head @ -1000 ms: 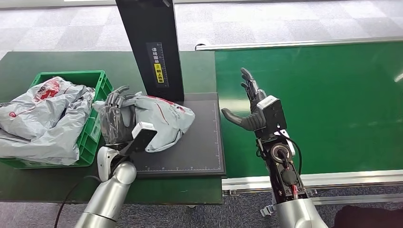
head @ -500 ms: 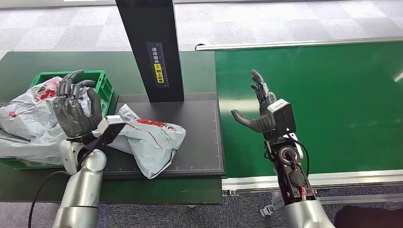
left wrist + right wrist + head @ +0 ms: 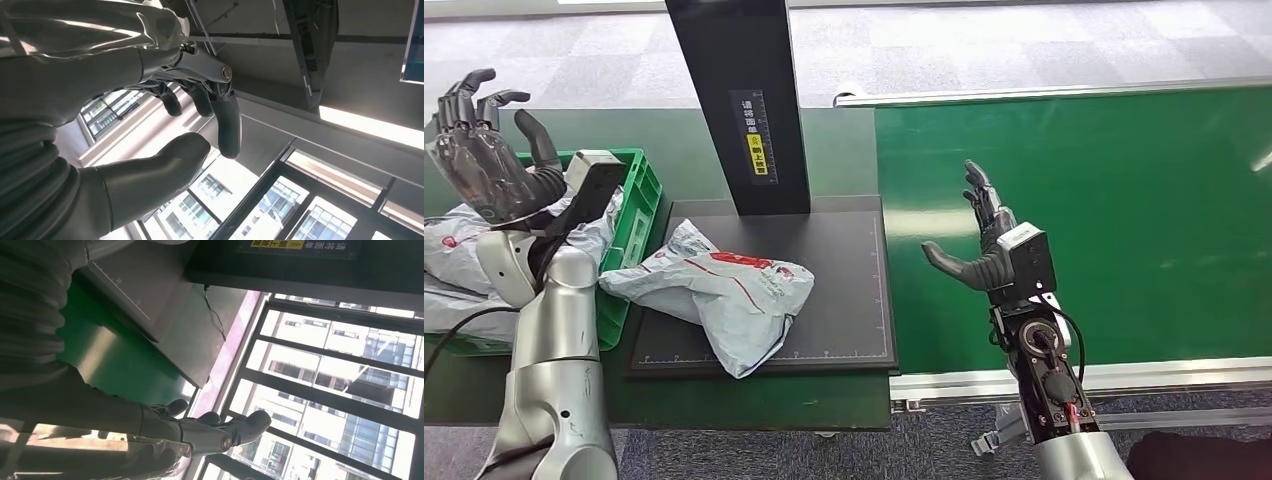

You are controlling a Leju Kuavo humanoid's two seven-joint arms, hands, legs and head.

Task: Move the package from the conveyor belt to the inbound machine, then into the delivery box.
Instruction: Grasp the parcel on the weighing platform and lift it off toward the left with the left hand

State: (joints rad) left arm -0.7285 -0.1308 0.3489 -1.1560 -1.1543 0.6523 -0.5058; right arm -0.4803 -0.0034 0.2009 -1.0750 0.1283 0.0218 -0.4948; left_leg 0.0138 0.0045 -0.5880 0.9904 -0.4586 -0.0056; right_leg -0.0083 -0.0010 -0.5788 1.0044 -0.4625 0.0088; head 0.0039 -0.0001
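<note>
Package is being left lying on the black inbound machine platform beside the green delivery box. Left hand is being held raised, fingers apart, empty. Right hand is being held spread above the conveyor belt.

Parcel-sorting test cell in an office-type building: green conveyor belt, black scanning platform with upright post, green crate of grey mailers, carpet tiles, large windows.
</note>
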